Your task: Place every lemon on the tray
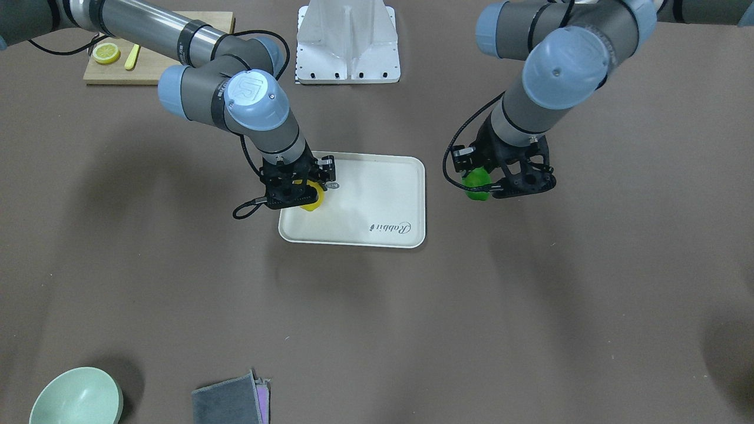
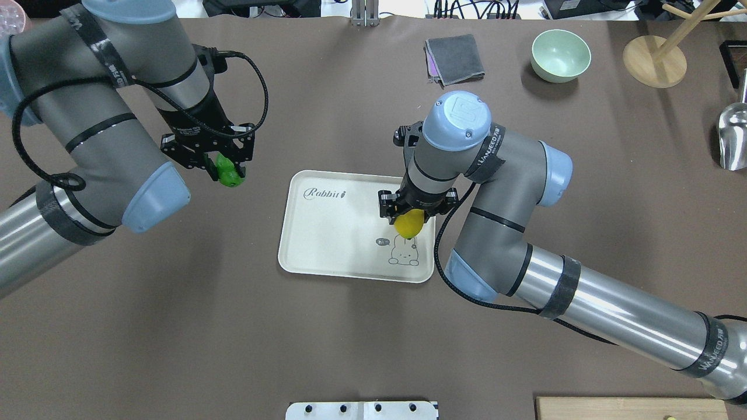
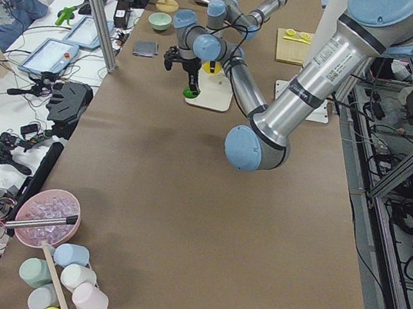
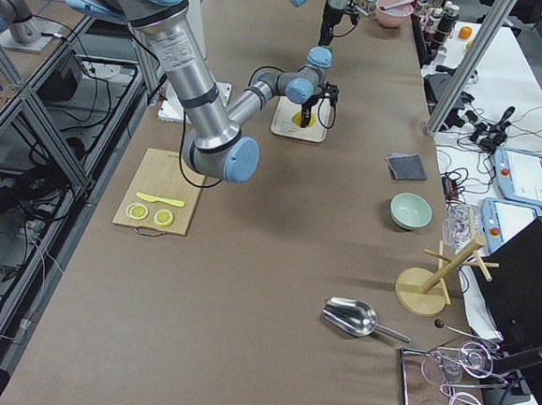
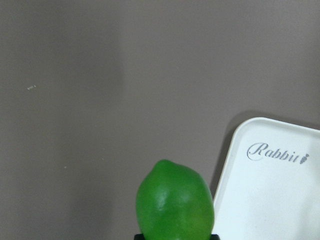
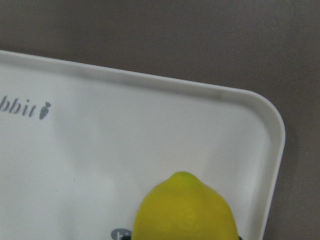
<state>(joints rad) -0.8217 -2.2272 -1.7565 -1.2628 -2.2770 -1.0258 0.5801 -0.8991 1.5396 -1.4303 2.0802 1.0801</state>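
The cream tray (image 2: 332, 233) with "Rabbit" print lies mid-table; it also shows in the front view (image 1: 377, 200). My right gripper (image 2: 410, 219) is shut on the yellow lemon (image 2: 409, 224) and holds it over the tray's right part, near the rabbit drawing; the lemon fills the right wrist view (image 6: 185, 210) above the tray (image 6: 125, 140). My left gripper (image 2: 224, 169) is shut on the green lemon (image 2: 229, 172) and holds it above the bare table, left of the tray. The left wrist view shows the green lemon (image 5: 175, 200) beside the tray corner (image 5: 260, 180).
A wooden cutting board (image 1: 147, 65) with two lemon slices (image 1: 106, 53) lies near the robot's right side. A green bowl (image 2: 560, 54), a grey cloth (image 2: 454, 58), a wooden stand (image 2: 653, 61) and a metal scoop (image 2: 732, 137) sit along the far edge.
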